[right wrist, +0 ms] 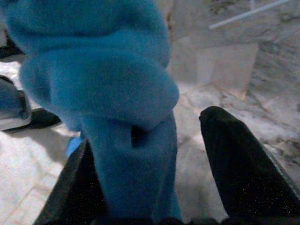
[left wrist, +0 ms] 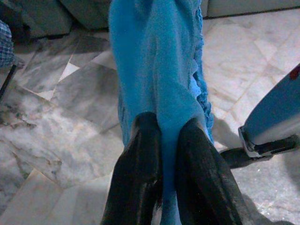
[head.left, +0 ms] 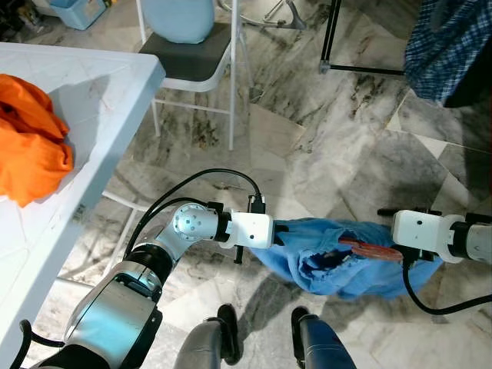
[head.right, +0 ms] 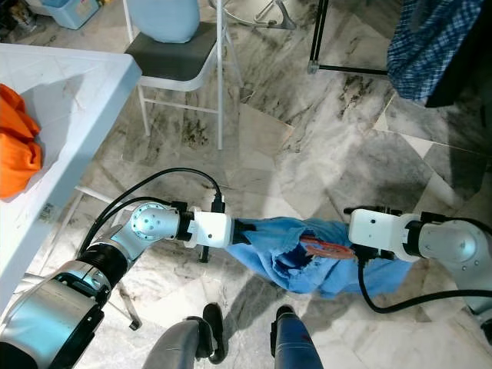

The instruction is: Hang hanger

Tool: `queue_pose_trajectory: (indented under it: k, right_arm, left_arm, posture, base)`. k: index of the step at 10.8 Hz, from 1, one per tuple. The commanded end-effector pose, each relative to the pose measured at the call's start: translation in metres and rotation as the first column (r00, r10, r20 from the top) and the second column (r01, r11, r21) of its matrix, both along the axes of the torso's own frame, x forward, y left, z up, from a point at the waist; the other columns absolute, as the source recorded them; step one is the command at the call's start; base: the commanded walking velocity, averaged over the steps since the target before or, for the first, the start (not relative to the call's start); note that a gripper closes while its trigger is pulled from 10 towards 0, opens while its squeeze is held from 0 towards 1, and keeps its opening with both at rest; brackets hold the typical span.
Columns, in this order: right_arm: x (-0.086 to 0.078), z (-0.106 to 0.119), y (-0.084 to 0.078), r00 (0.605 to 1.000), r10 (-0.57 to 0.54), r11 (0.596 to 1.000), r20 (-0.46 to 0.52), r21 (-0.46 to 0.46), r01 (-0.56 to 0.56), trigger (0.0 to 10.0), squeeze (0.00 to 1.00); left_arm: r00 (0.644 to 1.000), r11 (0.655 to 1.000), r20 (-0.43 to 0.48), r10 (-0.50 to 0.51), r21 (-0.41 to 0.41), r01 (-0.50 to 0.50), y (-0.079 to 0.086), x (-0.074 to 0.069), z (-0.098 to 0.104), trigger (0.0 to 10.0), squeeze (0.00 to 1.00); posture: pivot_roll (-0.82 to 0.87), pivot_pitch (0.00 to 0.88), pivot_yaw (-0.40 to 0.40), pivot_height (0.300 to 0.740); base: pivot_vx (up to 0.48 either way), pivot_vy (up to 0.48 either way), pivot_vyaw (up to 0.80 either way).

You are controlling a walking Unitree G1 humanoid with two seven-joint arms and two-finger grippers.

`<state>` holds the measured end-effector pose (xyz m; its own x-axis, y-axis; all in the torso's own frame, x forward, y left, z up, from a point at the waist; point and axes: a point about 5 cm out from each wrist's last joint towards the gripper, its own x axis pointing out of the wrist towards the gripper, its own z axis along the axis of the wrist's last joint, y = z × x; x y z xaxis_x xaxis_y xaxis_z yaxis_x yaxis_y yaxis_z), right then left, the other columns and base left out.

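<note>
Flanking the blue garment [head.left: 350,261], white table [head.left: 84,92] and chair [head.left: 192,61]

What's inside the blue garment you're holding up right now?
A red hanger pokes out of the blue garment near the right gripper; the hanger's other parts are covered by cloth.

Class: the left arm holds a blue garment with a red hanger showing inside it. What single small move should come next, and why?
Probably close the open right gripper on the cloth between its fingers. The left end effector pinches the blue garment, the red hanger sits by the right end effector, and nothing is hung yet.
</note>
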<state>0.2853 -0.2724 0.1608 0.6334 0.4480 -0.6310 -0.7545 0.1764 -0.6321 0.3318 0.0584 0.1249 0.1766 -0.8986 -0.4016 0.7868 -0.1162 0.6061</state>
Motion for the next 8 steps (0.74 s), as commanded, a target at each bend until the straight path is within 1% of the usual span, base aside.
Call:
queue_pose_trajectory:
  k: [1, 2, 6, 8]
  right_arm:
    - [-0.003, -0.007, 0.001, 0.998, 0.029, 1.0, -0.051, -0.009, -0.029, 0.0, 0.0]
    - [-0.003, -0.008, -0.002, 0.996, 0.03, 0.999, -0.078, -0.022, -0.032, 0.0, 0.0]
    - [-0.003, -0.015, -0.001, 0.989, 0.04, 0.999, -0.141, -0.007, -0.042, 0.0, 0.0]
    - [-0.007, -0.02, -0.003, 0.985, 0.033, 0.999, -0.169, -0.001, -0.033, 0.0, 0.0]
  left_arm:
    - [1.0, 1.0, 0.003, -0.022, -0.02, 0.022, 0.001, -0.004, -0.001, 0.0, 0.0]
    - [1.0, 0.999, 0.001, -0.028, -0.022, 0.028, 0.0, -0.004, -0.002, 0.0, 0.0]
    - [1.0, 0.999, 0.0, -0.027, -0.036, 0.027, 0.0, -0.005, -0.001, 0.0, 0.0]
    - [1.0, 0.999, 0.003, -0.025, -0.042, 0.025, 0.0, -0.005, -0.001, 0.0, 0.0]
  posture:
    - [-0.24, 0.304, 0.164, 0.74]
    - [-0.24, 0.303, 0.163, 0.74]
    - [-0.23, 0.296, 0.158, 0.74]
    - [-0.22, 0.293, 0.157, 0.74]
  base:
    - [0.0, 0.0, 0.0]
    - [0.0, 0.0, 0.0]
    - [0.0, 0.0, 0.0]
    - [0.0, 0.0, 0.0]
